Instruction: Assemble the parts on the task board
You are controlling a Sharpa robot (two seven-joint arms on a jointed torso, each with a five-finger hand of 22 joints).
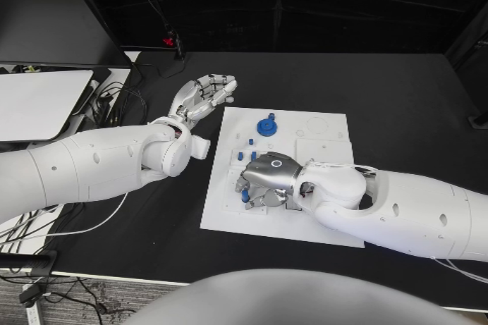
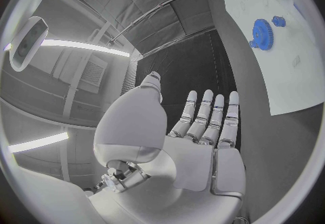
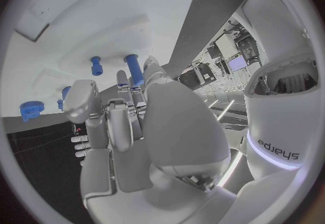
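Note:
The white task board (image 1: pixel 315 138) lies in the middle of the black table. A blue gear (image 1: pixel 266 127) and a small blue knob (image 1: pixel 271 116) sit at its far left, and two short blue pegs (image 1: pixel 245 156) stand closer in. My right hand (image 1: pixel 269 186) hangs over the board's near left part with its fingers curled down among blue pieces (image 1: pixel 245 194). In the right wrist view a fingertip (image 3: pixel 151 68) lies against an upright blue peg (image 3: pixel 134 69); whether the peg is gripped is hidden. My left hand (image 1: pixel 209 92) hovers off the board's far left corner, fingers loosely curled side by side, holding nothing.
A white panel (image 1: pixel 36 99) and loose cables (image 1: pixel 112 99) lie at the table's left edge. The left wrist view shows the left hand (image 2: pixel 203 126) over bare black table, with the board (image 2: pixel 298 72) and blue gear (image 2: pixel 260 31) beside it.

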